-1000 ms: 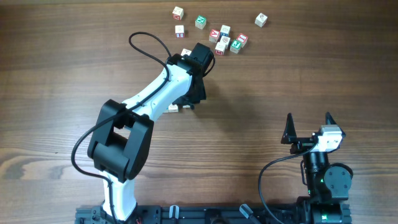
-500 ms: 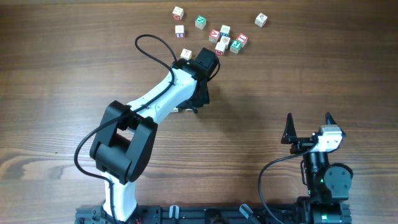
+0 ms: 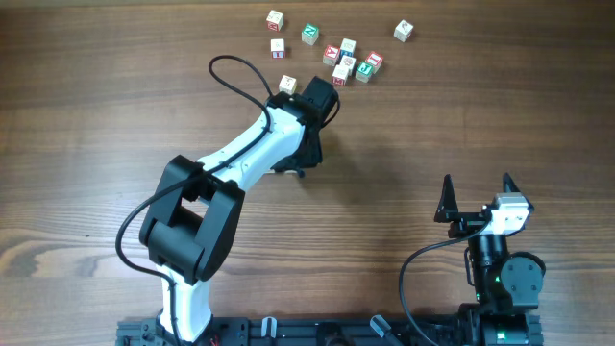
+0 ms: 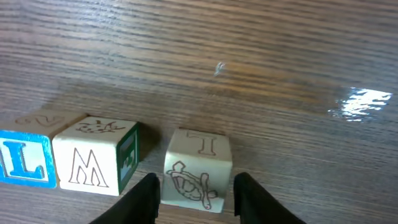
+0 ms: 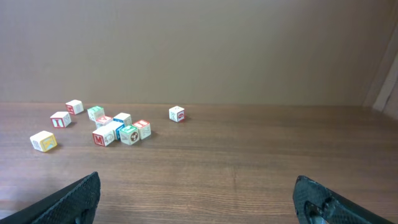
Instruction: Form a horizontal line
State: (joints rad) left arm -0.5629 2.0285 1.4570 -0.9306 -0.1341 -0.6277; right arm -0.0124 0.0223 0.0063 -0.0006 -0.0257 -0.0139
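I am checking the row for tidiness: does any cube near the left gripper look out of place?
Yes: the T cube stands apart from the M cube, leaving a visible gap between them.

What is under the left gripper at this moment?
A pale T cube sits on the table, straddled by the left gripper, a small gap from the M cube and blue L cube of the row. From overhead, the arm hides most of this.

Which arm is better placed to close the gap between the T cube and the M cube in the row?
Left. The left gripper straddles the T cube, which stands just apart from the M cube. The right gripper is open but far from every cube.
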